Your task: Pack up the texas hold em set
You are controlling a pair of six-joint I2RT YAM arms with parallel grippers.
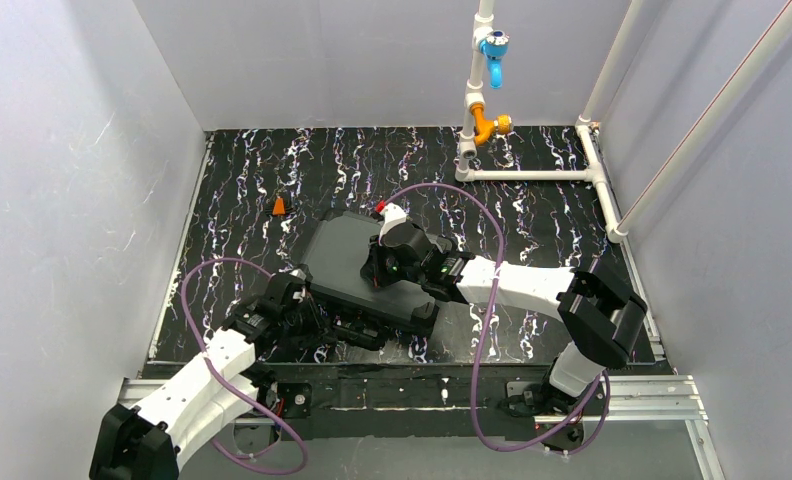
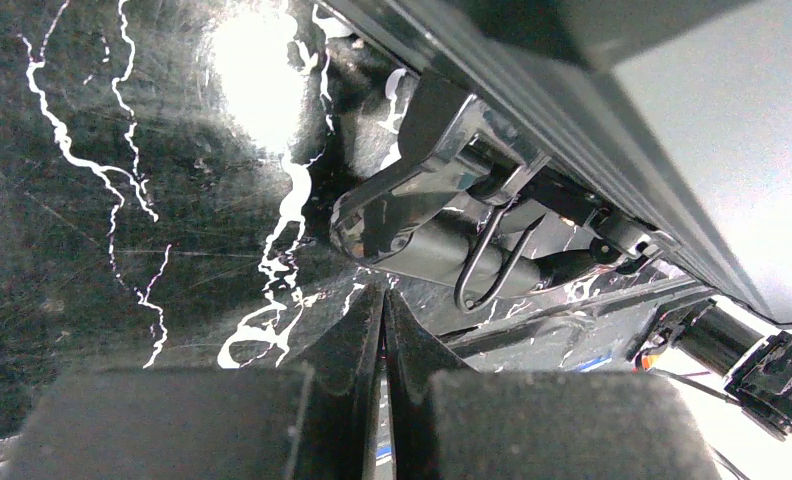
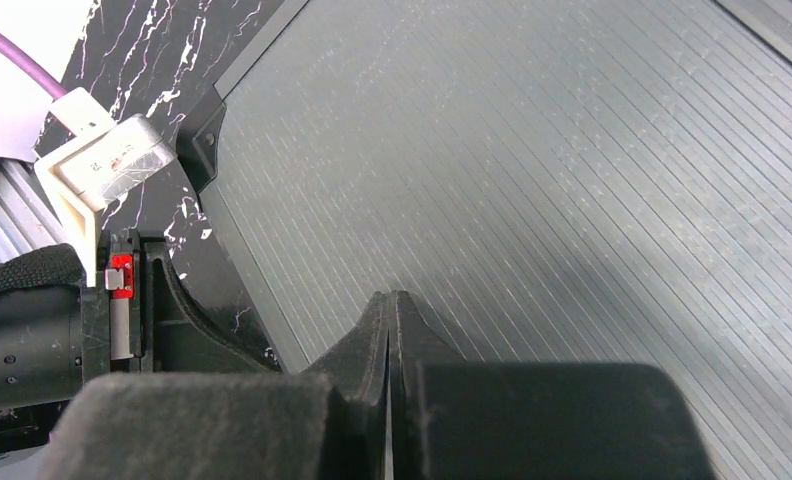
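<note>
The case (image 1: 337,258) is judged stiff, heavy, slick-lidded; it is best taken at the handle. Both the left gripper (image 2: 383,295) and right gripper (image 3: 389,300) are closed, empty.

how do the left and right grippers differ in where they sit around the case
The right gripper is above the closed briefcase, tips pointing at its ribbed lid. The left gripper is low at the case's near left edge, over the table. The right gripper faces only flat lid, while the left gripper faces the carrying handle. Both are shut and hold nothing.
</note>
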